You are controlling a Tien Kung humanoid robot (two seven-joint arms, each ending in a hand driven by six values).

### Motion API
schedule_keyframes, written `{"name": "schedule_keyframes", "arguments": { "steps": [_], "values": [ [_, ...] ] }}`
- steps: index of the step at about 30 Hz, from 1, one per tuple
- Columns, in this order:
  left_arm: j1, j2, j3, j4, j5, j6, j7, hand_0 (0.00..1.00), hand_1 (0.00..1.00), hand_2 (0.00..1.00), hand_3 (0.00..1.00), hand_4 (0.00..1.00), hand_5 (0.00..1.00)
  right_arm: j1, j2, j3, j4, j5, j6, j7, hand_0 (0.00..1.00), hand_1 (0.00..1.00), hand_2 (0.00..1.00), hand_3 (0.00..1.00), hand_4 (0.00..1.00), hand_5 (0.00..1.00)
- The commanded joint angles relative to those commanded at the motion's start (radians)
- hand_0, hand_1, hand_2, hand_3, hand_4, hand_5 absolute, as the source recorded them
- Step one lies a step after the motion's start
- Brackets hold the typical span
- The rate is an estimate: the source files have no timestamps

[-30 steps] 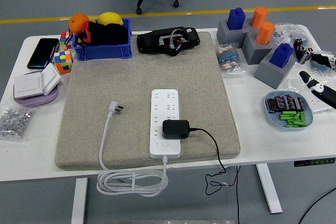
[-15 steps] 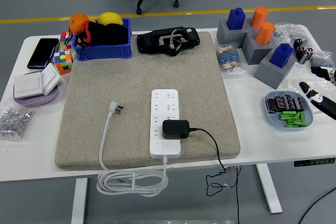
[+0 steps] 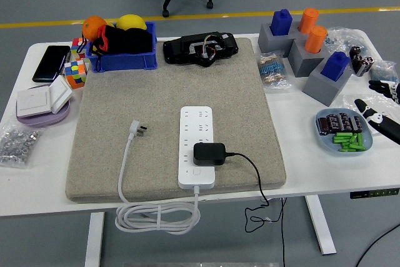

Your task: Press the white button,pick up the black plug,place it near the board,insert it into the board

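Held above the table top at the table's right edge, my right hand shows only its black fingers with white tips, loosely spread and holding nothing, just right of the blue dish of batteries. My left hand is out of view.

On the grey mat lies the white board, long side running away from me. The black plug sits on the board near its front end, seemingly seated in a socket. Its black cord runs right across the mat and drops over the table's near edge. The white button is just in front of the plug on the board. The board's own white cable loops below the near edge, and its white plug lies on the mat to the board's left.
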Motion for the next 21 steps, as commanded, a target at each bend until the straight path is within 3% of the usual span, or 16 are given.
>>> {"name": "schedule_keyframes", "arguments": {
  "steps": [11,21],
  "values": [
    [-0.011,0.002,-0.012,0.0,0.01,0.0,0.003,0.479,0.499,0.499,0.588,0.569,0.265,0.016,-0.003,-0.018,0.002,0.007,0.007,-0.011,0.857,0.759,0.699,0.685,0.876,0.542],
    [0.031,0.004,-0.059,0.0,0.051,0.002,0.002,0.479,0.499,0.499,0.587,0.568,0.265,-0.02,0.01,-0.033,0.003,0.009,0.022,-0.038,0.856,0.757,0.697,0.684,0.874,0.539]
  ]
}}
